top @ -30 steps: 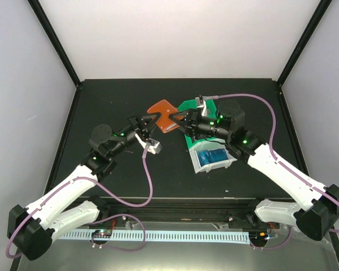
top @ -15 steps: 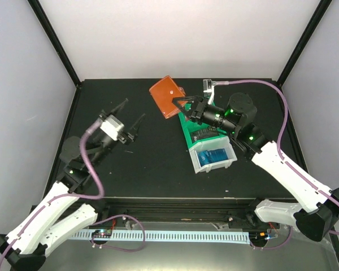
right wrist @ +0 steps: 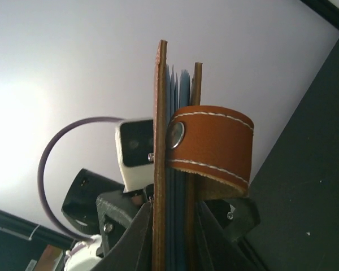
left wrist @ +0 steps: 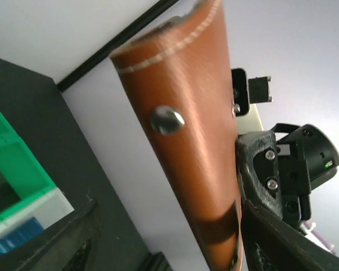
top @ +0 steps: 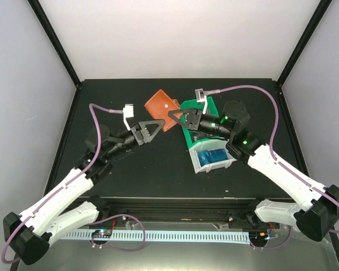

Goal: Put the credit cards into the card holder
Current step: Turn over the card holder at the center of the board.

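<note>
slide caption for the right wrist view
Right gripper holds the brown card holder edge-on, bluish plastic sleeves showing between its covers

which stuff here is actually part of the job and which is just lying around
Job: brown card holder, clamped in the right gripper; blue credit cards in the tray; left gripper, open beside the holder.
Lying about: green-and-white tray, which only stores the cards; purple cables.
</note>
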Tool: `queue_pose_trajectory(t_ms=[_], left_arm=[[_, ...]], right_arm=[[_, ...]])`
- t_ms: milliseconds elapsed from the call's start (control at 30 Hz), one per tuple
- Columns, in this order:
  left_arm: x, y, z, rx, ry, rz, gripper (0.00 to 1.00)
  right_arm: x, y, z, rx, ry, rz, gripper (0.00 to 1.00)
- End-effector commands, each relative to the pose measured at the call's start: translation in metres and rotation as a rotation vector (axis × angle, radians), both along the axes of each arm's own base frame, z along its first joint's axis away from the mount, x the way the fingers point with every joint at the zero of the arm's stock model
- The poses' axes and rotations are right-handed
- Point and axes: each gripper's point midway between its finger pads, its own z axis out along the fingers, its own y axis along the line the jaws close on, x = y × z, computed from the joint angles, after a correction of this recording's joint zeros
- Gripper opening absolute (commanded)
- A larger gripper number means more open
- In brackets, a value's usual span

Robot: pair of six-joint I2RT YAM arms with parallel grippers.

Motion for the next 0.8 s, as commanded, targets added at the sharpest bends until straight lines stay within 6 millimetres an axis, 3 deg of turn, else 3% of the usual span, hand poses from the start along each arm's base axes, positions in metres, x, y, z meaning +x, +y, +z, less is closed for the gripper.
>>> queue_pose_trajectory(t_ms=[0,233,300,333,433,500,600,667,767], left_arm=[[-0.017,-0.003,0.034,-0.153,0.019,-0.102,0.64],[-0.007,0.001,0.017,-0.120,0.035,-0.043,0.27],[-0.005,0.003,0.006,-0.073,0.038,-0.015,0.10],[-0.004,0.004,-0.001,-0.041,0.041,-0.002,0.03],[-0.006,0.006,-0.025,0.090,0.017,0.014,0.02],[-0.015,0.006,-0.039,0.182,-0.049,-0.016,0.02],[-0.034,0.002,-0.068,0.345,-0.165,-0.121,0.02],[-0.043,0.001,-0.088,0.427,-0.206,-0.175,0.01],[-0.061,-0.002,-0.096,0.469,-0.301,-0.276,0.02]], right_arm=[[-0.016,0.006,0.011,0.053,-0.064,0.076,0.09],[-0.026,0.011,-0.014,0.028,-0.032,0.130,0.13],[-0.026,0.009,-0.025,-0.005,-0.040,0.113,0.21],[-0.025,0.006,-0.032,-0.033,-0.043,0.097,0.29],[-0.018,-0.008,-0.066,-0.173,-0.043,-0.005,0.52],[-0.012,-0.023,-0.084,-0.260,-0.053,-0.083,0.60],[-0.012,-0.040,-0.097,-0.326,-0.083,-0.153,0.66],[-0.014,-0.044,-0.095,-0.333,-0.098,-0.161,0.67],[-0.015,-0.042,-0.094,-0.366,-0.091,-0.140,0.69]])
